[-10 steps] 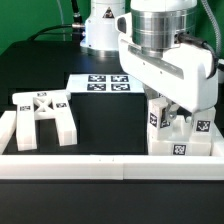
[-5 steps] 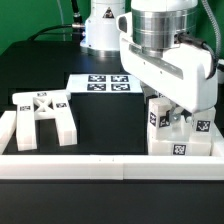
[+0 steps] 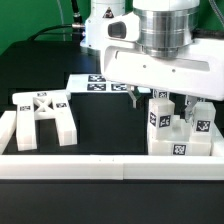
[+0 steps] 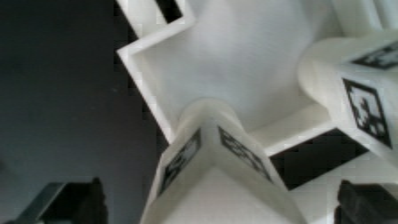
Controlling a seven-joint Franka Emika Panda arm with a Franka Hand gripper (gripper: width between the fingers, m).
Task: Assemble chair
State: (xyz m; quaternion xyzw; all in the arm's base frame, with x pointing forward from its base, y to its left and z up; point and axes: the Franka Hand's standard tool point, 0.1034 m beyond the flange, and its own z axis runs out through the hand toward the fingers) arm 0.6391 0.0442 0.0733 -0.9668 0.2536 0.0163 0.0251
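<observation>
While the arm (image 3: pixel 160 40) hangs over the exterior view's right side of the bench (image 3: pixel 110 125), its claw (image 3: pixel 160 102) stands open. One dark finger (image 3: pixel 134 97) shows below the wrist housing, the other is partly hidden near the blocks, and nothing is held between them. The chair is partly built. The leg frame (image 3: pixel 42 115) lies flat at the exterior view's left, close to the low border wall (image 3: pixel 100 166) and well apart from the claw. A cluster of upright blocks and slabs (image 3: pixel 178 128), each with a black-and-white tag, stands in the exterior view's right corner against the same wall, just under the claw. The marker board (image 3: pixel 100 82) lies behind, near the arm's base. The wrist view is blurred. It shows white tagged parts (image 4: pixel 214 150), and the two fingers (image 4: pixel 71 200) seem to stand on either side of them without touching, but I cannot be sure.
</observation>
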